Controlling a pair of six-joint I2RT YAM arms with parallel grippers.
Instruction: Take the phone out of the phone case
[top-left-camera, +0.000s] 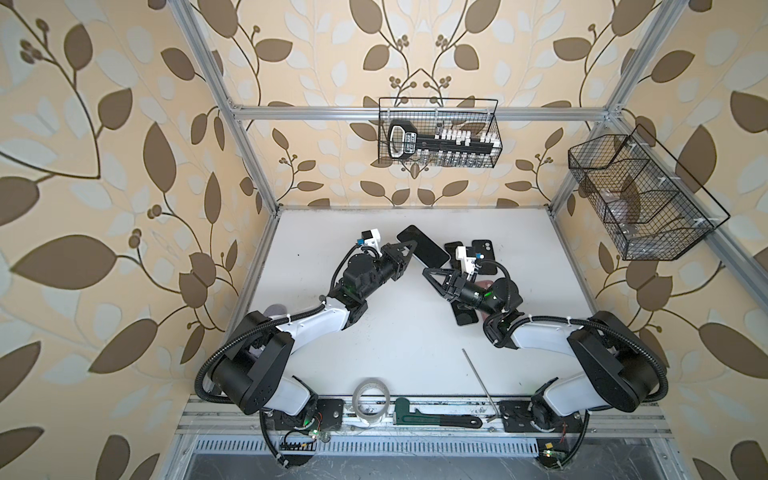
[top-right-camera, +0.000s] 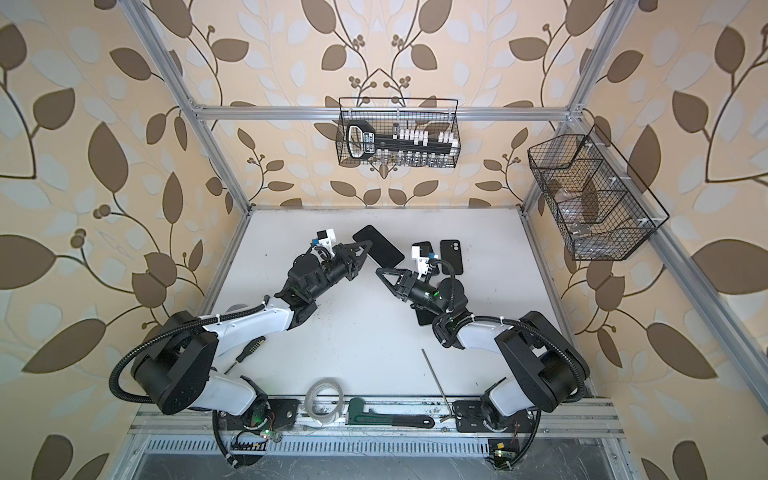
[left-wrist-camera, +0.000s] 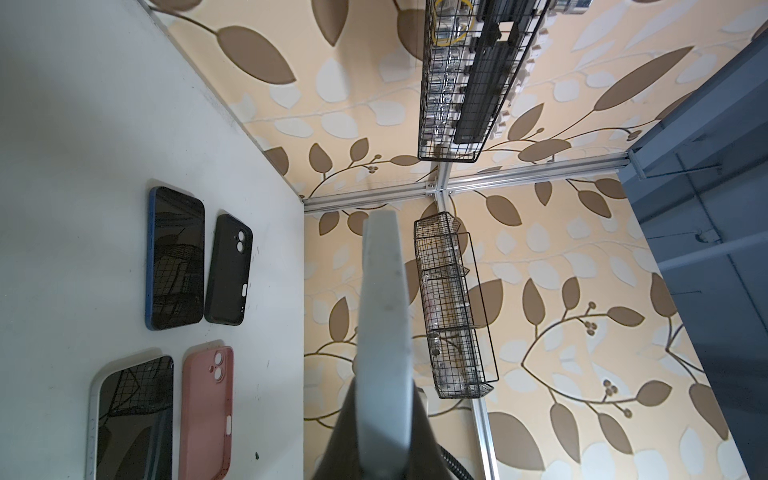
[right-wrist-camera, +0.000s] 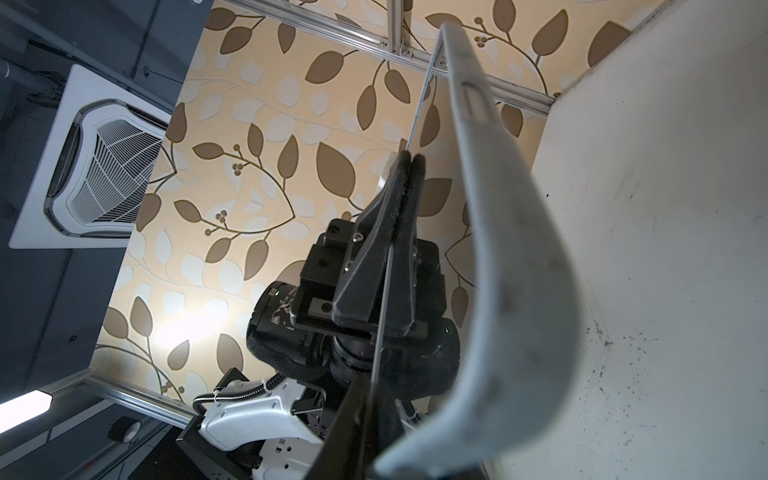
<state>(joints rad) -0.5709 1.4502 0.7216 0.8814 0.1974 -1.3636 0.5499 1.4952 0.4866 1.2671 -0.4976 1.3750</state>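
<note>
The phone (top-left-camera: 424, 247), with a dark glossy screen, hangs tilted above the table's far middle in both top views. My left gripper (top-left-camera: 410, 248) is shut on its near long edge. In the left wrist view the pale grey phone case (left-wrist-camera: 384, 316) shows edge-on between the jaws. The right wrist view shows that case (right-wrist-camera: 511, 249) bowed away from the mirror-like screen, with a left finger (right-wrist-camera: 395, 199) pressed on the glass. My right gripper (top-left-camera: 426, 273) meets the phone's near corner, and its dark jaws (right-wrist-camera: 374, 440) look shut on the case's end.
On the table behind lie a blue-edged phone (left-wrist-camera: 176, 257), a black case (left-wrist-camera: 228, 270), a pink case (left-wrist-camera: 208, 411) and a white-edged phone (left-wrist-camera: 133, 419). Tape roll (top-left-camera: 371, 401), wrench (top-left-camera: 436, 417) and thin rod (top-left-camera: 480, 382) sit along the front. Wire baskets (top-left-camera: 440, 133) (top-left-camera: 640, 199) hang on the walls.
</note>
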